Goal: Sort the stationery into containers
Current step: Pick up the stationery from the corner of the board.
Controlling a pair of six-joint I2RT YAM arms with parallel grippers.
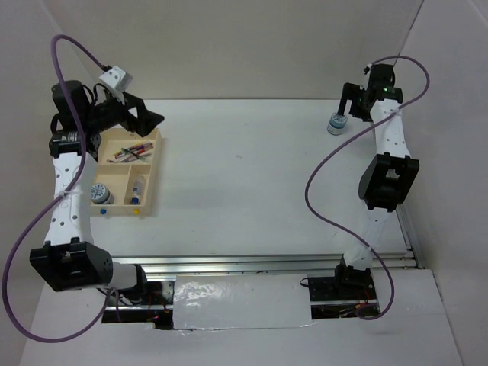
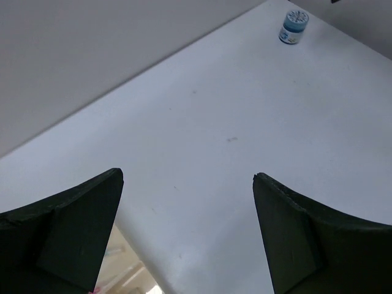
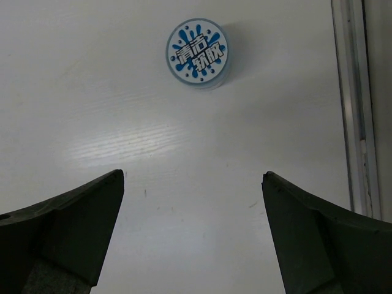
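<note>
The light-wood tray [image 1: 155, 169] lies at the left of the table. Its far compartment holds several pens [image 1: 131, 152]. A blue-and-white tub [image 1: 101, 194] sits in the near left compartment and a tiny bottle [image 1: 138, 190] in the near right one. My left gripper [image 1: 150, 118] [image 2: 187, 174] hovers over the tray's far end, open and empty, with a tray corner [image 2: 125, 269] below it. A second tub [image 1: 335, 123] [image 3: 197, 53] [image 2: 294, 26] stands on the table at the far right. My right gripper [image 1: 348, 103] [image 3: 193, 177] is open just above and short of it, not touching.
White walls close in the table at the back and both sides. A metal rail [image 3: 355, 110] runs along the table's right edge, close to the far-right tub. Another rail [image 1: 259, 263] crosses the near edge between the arm bases.
</note>
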